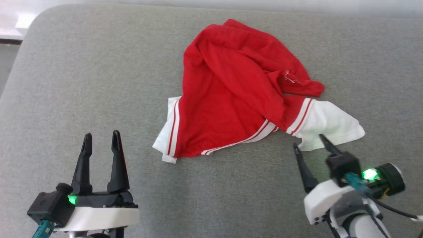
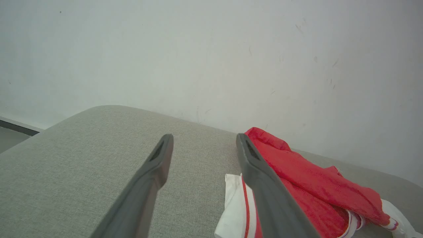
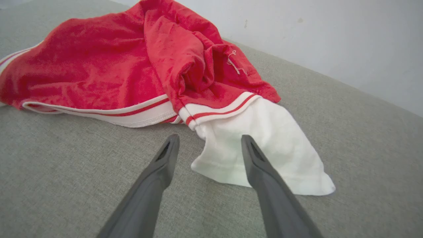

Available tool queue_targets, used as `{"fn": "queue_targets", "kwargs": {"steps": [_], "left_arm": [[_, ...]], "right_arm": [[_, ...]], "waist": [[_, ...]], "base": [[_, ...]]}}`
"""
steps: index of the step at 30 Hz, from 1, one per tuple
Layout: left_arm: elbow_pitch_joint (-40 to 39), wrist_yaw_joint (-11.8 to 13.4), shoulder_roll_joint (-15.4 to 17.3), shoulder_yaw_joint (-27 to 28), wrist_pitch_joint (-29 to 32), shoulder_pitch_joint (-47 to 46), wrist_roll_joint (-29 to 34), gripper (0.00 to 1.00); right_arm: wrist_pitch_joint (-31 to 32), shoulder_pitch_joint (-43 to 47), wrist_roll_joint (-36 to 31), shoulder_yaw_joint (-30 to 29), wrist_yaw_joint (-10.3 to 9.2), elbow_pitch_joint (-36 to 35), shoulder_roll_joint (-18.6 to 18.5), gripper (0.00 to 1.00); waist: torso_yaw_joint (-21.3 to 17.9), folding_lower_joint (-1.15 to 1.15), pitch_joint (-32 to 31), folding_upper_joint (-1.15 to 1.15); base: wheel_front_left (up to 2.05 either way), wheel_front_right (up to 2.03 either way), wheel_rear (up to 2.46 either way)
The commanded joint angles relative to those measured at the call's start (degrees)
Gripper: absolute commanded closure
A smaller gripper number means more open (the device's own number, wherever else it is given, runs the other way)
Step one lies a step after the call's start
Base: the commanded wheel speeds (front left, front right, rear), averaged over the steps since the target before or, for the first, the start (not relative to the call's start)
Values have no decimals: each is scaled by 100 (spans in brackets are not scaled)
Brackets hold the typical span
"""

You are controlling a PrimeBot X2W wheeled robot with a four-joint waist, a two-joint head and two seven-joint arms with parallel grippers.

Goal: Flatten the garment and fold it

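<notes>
On the grey cushion point(image 1: 82, 82) the garment point(image 1: 238, 96) lies crumpled, its red body bunched over itself. To flatten it well, the next pinch should probably take only the hem of the white sleeve point(image 1: 330, 122) and draw it outward from the heap. The right gripper point(image 1: 308, 140), spread and empty, hovers at the garment's near right edge, with one finger over that sleeve. The left gripper point(image 1: 101, 134), also spread and empty, sits apart, off the garment's near left corner.

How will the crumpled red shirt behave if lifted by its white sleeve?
Probably floppy: the red jersey T-shirt with white sleeves lies in soft folds, so it should drape from one pinch. Likely light: its sleeve lies thin and flat. Pushed, it may bunch rather than slide.
</notes>
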Motion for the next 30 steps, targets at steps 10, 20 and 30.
{"fn": "queue_targets", "kwargs": {"steps": [10,20,30], "left_arm": [[143,-192,-140,28,-27,-146,66,0],[219,-142,-152,-35,-27,-137,-30,0],[256,-127,-153,-147,-27,-18,-69,0]], "right_arm": [[609,-400,-648,134,-12,572,-148,9],[576,-568,-184,-50,-12,351,-22,100],[1615,-1443,1936,-405,-12,-1092,2,100]], "waist": [[339,0,183,0],[205,0,-29,0],[-81,0,-226,0]], "base": [[0,0,0],[0,0,0],[0,0,0]]}}
